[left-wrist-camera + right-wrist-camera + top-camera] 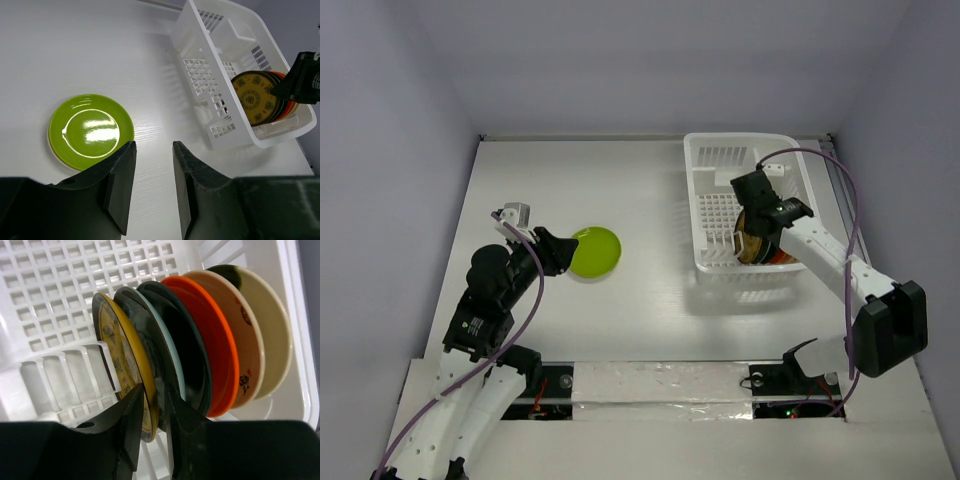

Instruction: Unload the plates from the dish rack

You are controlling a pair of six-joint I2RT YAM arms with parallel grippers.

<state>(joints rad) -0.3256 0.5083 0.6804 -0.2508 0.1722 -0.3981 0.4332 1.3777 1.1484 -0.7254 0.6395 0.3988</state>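
Overhead view: lime green plate point(594, 251) lies flat on the white table point(640, 330), already out of the dish rack point(720, 160), with the left gripper point(556, 250) just beside its left edge. The right gripper point(757, 232) reaches down into the rack's near end, where the remaining plates stand. Left wrist view: the left jaws stand apart and empty above bare table, with the green plate to one side and open room all round it. Right wrist view: six plates stand on edge in a tight row, with a yellow patterned plate point(122, 350) at the front and an orange-red plate point(212, 340) further back. The right fingers straddle the yellow plate's rim with a narrow gap, though whether they actually pinch it cannot be told. The step in hand seems to be taking this front plate. Lifting it likely calls for a straight upward pull, since the neighbouring dark plate point(150, 335) and the rack's white dividers point(65, 380) crowd it closely.
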